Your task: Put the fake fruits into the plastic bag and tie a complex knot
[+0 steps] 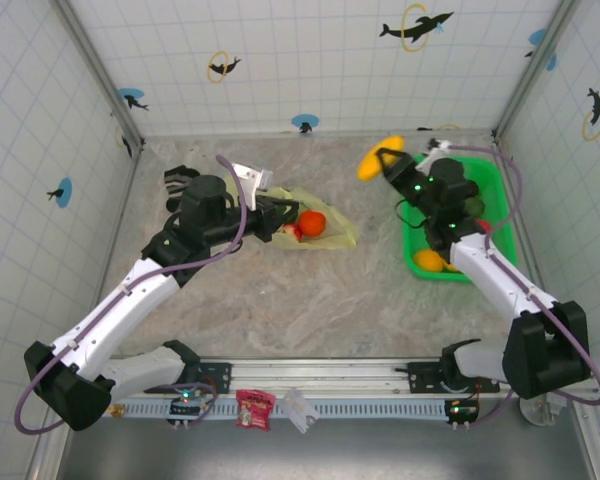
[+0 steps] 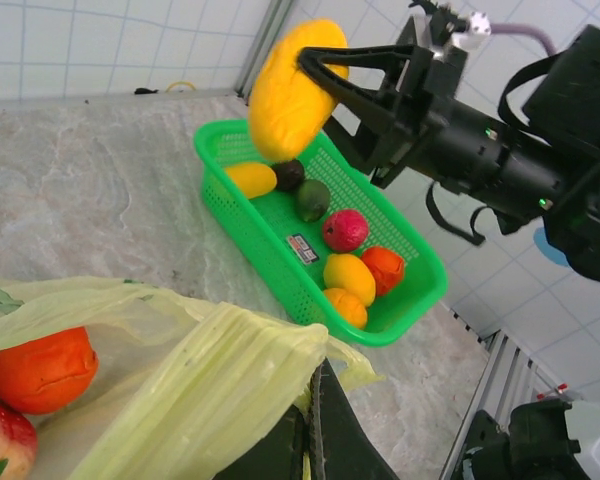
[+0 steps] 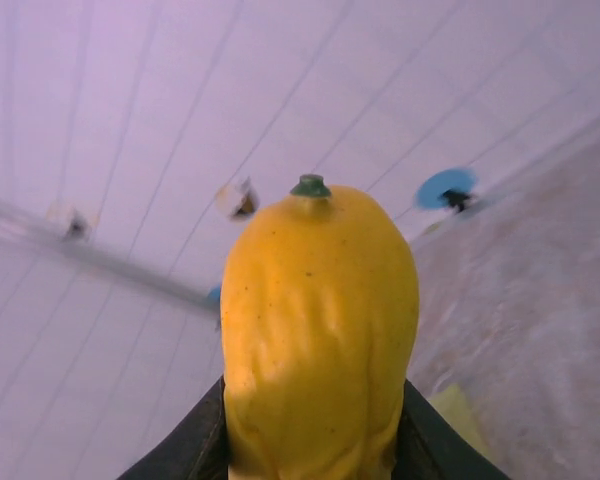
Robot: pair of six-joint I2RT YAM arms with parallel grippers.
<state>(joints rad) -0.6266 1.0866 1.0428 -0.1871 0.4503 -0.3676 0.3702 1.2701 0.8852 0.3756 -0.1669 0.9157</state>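
Observation:
The pale-yellow plastic bag (image 1: 325, 232) lies mid-table with an orange fruit (image 1: 312, 222) and a red one inside; the same orange fruit (image 2: 44, 368) sits in the bag (image 2: 195, 385) in the left wrist view. My left gripper (image 2: 315, 440) is shut on the bag's rim, seen from above as the left gripper (image 1: 277, 212). My right gripper (image 1: 383, 160) is shut on a long yellow fruit (image 1: 378, 157), held in the air just left of the far left corner of the green basket (image 1: 420, 268). That yellow fruit (image 3: 318, 330) has a green stem; the yellow fruit (image 2: 288, 88) hangs left of the basket (image 2: 270, 252).
The basket holds several more fruits: yellow, dark brown, green, pink and orange. A red snack packet (image 1: 252, 408) and a clear wrapper (image 1: 300, 408) lie on the front rail. Tiled walls close in the back and sides.

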